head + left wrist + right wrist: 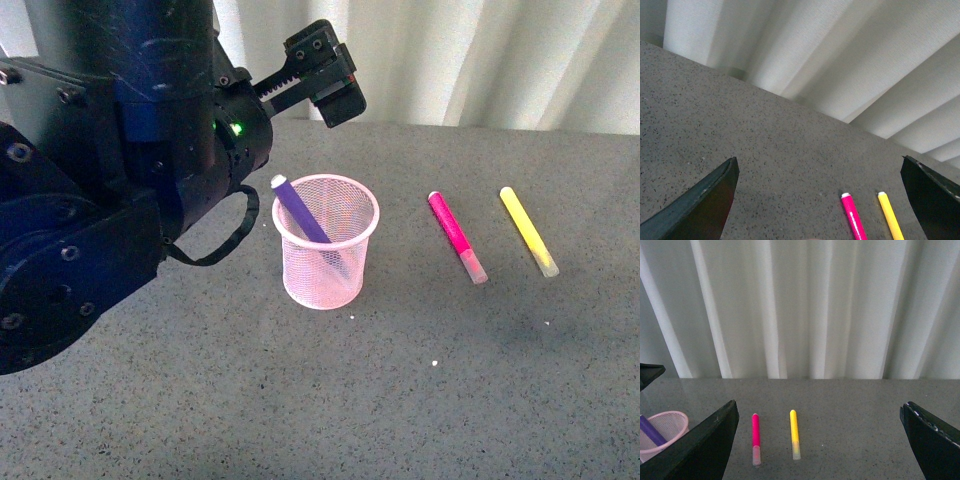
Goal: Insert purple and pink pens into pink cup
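Standing upright on the grey worktop (450, 380) is one pink cup (326, 240), a wire-mesh holder. One purple pen (300, 215) is inside it, leaning so that its white-tipped end pokes up past the rim on the cup's left, far side. That pen is in place. The other one is not: the single pink pen (456, 236) lies flat on the worktop to the right of the cup, well clear of it, with its frosted cap at the end nearer the robot. One yellow marker (528, 231) lies further right, roughly parallel to the pink pen, near it but not touching. That makes three markers in all and one cup.

The left arm (120, 180) fills the left of the front view, raised above the worktop behind and left of the cup. The left claw (820, 200) is spread wide with nothing between its fingers; its wrist camera sees the pink pen and the yellow marker ahead.

The right claw (815, 445) is likewise gaping and empty. Its wrist camera sees the cup with the purple pen at one side, and the pink pen and yellow marker lying between its two fingers' lines of sight.
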